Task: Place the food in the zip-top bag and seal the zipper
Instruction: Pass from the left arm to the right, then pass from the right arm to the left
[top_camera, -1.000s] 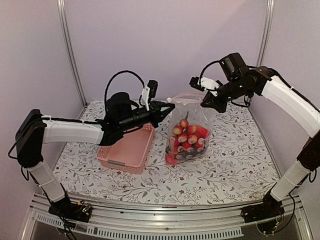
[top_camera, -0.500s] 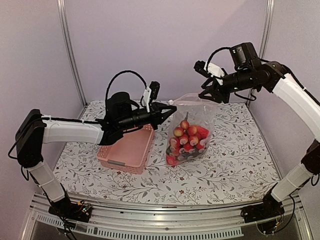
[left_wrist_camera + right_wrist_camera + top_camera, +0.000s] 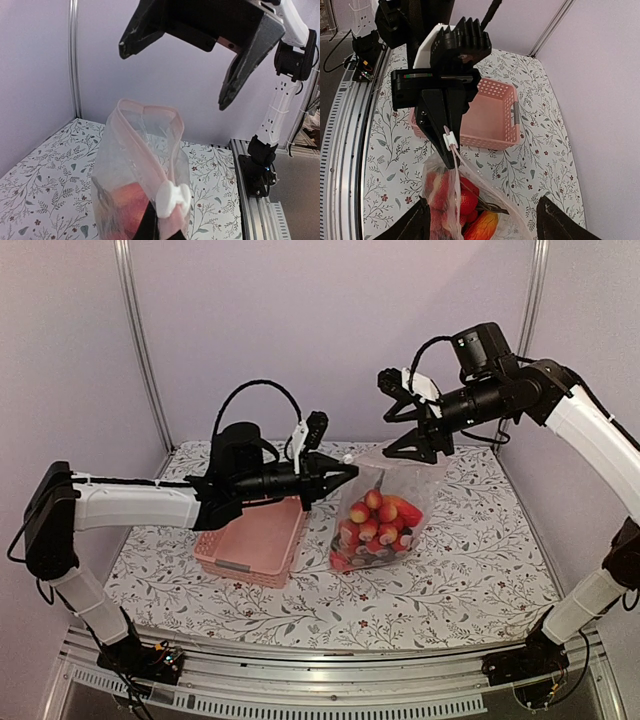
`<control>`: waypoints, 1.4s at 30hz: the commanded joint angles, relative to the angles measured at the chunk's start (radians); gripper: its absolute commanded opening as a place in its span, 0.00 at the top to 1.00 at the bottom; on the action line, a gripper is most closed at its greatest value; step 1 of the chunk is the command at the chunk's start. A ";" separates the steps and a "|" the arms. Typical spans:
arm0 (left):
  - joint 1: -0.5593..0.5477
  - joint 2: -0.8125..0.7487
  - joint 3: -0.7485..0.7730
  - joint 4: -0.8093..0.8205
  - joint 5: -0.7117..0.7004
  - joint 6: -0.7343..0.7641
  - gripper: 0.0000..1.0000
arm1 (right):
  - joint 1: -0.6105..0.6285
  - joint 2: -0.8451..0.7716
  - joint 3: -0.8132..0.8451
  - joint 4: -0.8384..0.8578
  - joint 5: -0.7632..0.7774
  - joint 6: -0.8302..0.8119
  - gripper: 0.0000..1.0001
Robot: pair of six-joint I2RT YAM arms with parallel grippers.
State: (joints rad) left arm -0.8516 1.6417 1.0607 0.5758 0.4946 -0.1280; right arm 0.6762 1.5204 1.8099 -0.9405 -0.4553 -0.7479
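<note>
Starting mid-worktop [image 3: 450,570]: finding the bag [image 3: 405,480] standing upright just beside the pink basket [image 3: 250,540], on its right, with the food [image 3: 375,525] heaped in its lower half.

Moving up to the mouth: tracing the zipper [image 3: 142,150] running left to right across the overhead view, its two strips gaping apart in the middle, so not yet sealing.

Noting the left fingers [image 3: 340,472] pinching together on the zipper's left end, right at the white slider [image 3: 172,197], and holding that corner up.

Going farther back and right: noting the right fingers [image 3: 392,436] standing wide apart, gripping nothing, hanging just above the zipper's right end and pointing toward the left arm.

Judging the coming step as sealing, by drawing the slider along that long axis. Counting the left fingers as sitting at the slider and the right fingers as nearer the free end, and probably needing to catch that end first to hold the strip taut.

Watching for the bag slumping while hanging from one corner only.
</note>
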 commanded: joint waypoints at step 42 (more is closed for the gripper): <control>-0.003 -0.129 -0.046 -0.020 -0.096 -0.006 0.93 | 0.072 0.130 0.008 -0.024 0.085 0.029 1.00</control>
State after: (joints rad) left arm -0.8658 1.5539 1.0309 0.5179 0.4164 -0.1421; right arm 0.7448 1.6520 1.8248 -0.9707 -0.3775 -0.7242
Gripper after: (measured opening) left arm 0.081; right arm 0.018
